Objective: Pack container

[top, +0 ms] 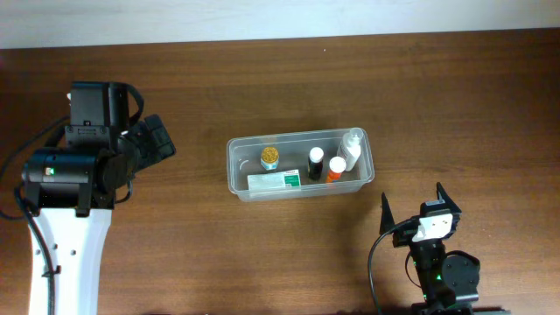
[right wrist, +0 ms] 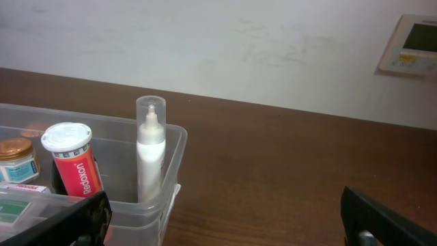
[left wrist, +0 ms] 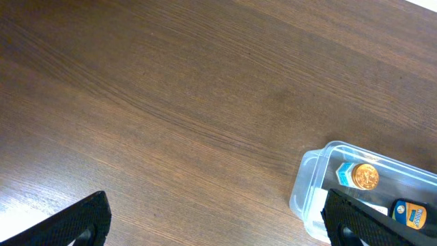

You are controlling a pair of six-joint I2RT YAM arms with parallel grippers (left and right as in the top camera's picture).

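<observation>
Fingers [left wrist: 80, 222] of left gripper [left wrist: 215, 229]: stood wide apart and held nothing, over the bare table [left wrist: 171, 102].
Fingers [right wrist: 386, 219] of right gripper [right wrist: 229, 225]: likewise spread wide and empty.
Container [top: 231, 166]: you had it at mid-table, between your 2 arms and apart from both.
Upright contents: 1 gold-lidded jar [top: 269, 157], 1 black bottle [top: 315, 164], 1 red tube [top: 335, 169], 1 white bottle [top: 351, 149] at the right end.
Flat contents: 1 green-and-white box [top: 273, 182] lay along the long wall nearer your right gripper.
</observation>
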